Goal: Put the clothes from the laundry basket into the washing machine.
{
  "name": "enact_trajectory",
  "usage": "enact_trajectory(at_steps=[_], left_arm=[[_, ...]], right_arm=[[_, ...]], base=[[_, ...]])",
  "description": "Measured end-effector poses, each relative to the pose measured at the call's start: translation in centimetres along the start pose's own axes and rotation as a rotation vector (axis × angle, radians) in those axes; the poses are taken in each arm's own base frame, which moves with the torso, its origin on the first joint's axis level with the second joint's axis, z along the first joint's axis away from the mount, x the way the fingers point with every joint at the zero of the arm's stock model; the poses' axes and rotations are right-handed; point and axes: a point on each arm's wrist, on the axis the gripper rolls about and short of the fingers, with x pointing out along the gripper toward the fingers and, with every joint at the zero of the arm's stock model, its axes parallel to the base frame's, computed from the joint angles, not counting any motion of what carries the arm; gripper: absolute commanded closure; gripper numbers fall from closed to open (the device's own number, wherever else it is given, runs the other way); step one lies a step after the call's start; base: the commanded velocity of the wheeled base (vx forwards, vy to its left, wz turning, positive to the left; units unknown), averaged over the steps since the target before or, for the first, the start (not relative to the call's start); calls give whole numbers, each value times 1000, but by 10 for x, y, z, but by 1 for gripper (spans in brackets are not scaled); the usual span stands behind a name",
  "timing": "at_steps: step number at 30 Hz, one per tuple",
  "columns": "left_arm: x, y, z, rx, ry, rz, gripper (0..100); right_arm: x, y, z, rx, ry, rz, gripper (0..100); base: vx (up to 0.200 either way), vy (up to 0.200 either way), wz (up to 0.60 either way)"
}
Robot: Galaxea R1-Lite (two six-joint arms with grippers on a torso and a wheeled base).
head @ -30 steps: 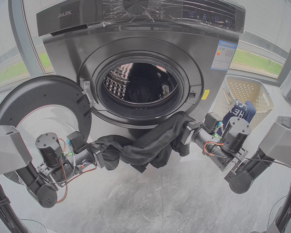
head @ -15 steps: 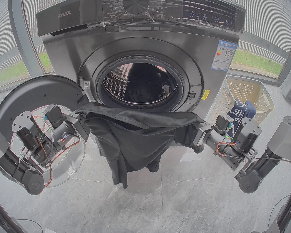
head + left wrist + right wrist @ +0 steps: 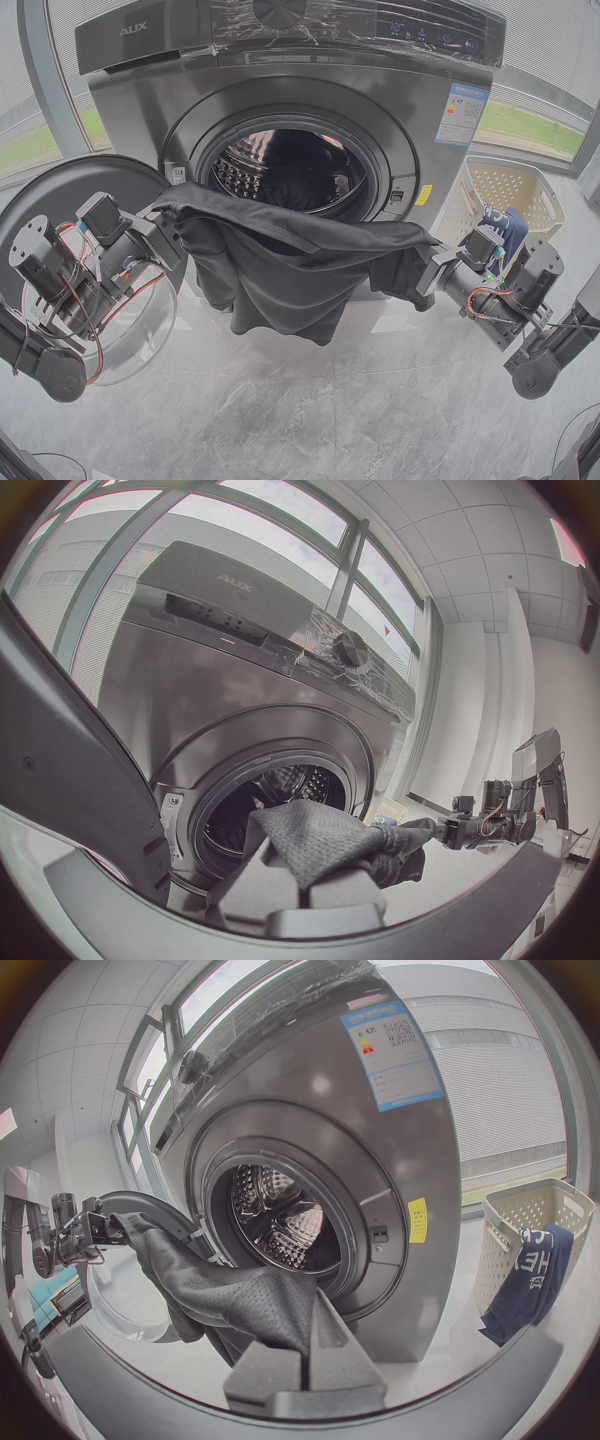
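A black garment (image 3: 281, 262) hangs stretched between my two grippers in front of the washing machine's open drum (image 3: 290, 172). My left gripper (image 3: 164, 215) is shut on its left end, beside the open door (image 3: 69, 187). My right gripper (image 3: 431, 262) is shut on its right end, lower, near the machine's right front. The cloth drapes over the left fingers (image 3: 350, 892) and the right fingers (image 3: 337, 1360) in the wrist views. Dark clothing lies inside the drum. A navy garment (image 3: 503, 228) hangs over the beige laundry basket (image 3: 519, 187) to the right of the machine.
The round door stands swung open to the left, close behind my left arm. Grey stone floor (image 3: 325, 400) lies free below the hanging cloth. Windows (image 3: 31, 125) flank the machine on both sides.
My left gripper has risen and both grippers have spread apart, pulling the black garment from a slack sag between them into a taut span at the height of the drum opening.
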Motion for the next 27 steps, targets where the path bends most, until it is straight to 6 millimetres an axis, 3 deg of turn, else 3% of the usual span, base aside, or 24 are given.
enact_trajectory(at_steps=[27], left_arm=[[0, -1, -1, -8, 4, -10, 100]], right_arm=[[-2, -7, 14, -6, -38, -21, 100]], base=[[0, 0, 0]])
